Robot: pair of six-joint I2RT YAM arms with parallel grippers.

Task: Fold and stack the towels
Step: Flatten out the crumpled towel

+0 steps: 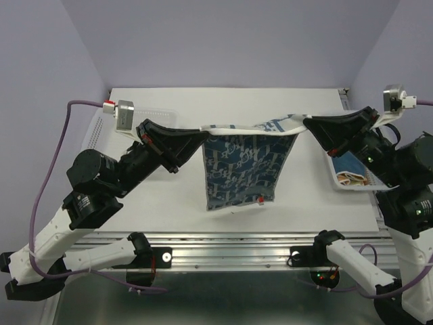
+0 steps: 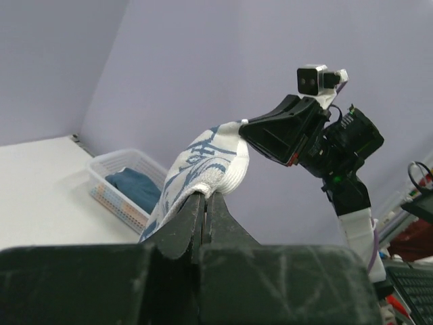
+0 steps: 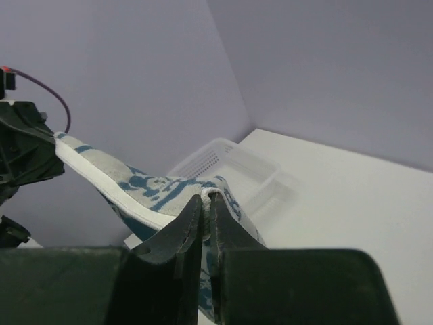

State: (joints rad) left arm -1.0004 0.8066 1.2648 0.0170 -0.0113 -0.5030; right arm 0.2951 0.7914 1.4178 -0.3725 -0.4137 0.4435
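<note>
A white towel with a blue pattern [image 1: 240,169] hangs stretched in the air between both arms, its lower edge near the table. My left gripper [image 1: 203,133] is shut on its upper left corner. My right gripper [image 1: 306,124] is shut on the upper right corner. In the left wrist view the cloth [image 2: 203,162] bunches over the closed fingertips [image 2: 205,197], with the right arm beyond. The right wrist view has the towel [image 3: 145,193] pinched at my gripper [image 3: 208,198] and running off to the left arm. More folded towels [image 1: 352,169] lie in the right basket.
A white perforated basket [image 1: 338,177] at the table's right edge holds a dark blue cloth [image 2: 135,188] and others. A second white basket [image 1: 145,116] sits at the back left, behind the left arm. The table's front edge [image 1: 223,233] runs below the hanging towel.
</note>
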